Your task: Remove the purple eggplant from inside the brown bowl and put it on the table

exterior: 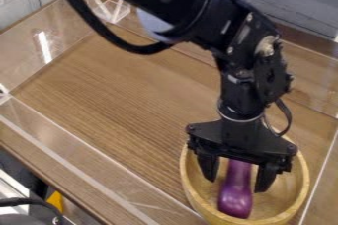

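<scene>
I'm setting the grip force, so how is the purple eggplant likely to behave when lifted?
The purple eggplant looks smooth and glossy, so it may be somewhat slippery. Its rounded, elongated body could roll sideways if nudged inside the brown bowl. It shows no sag or creases, so it is probably fairly stiff.

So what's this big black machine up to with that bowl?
It's a robot arm working at a table. Its end effector is open, down in the brown bowl, with its two fingers either side of a purple toy eggplant. The eggplant is in the bowl, and the job is to take it out and put it on the table. Whether the fingers touch it, I can't tell from this view.
</scene>
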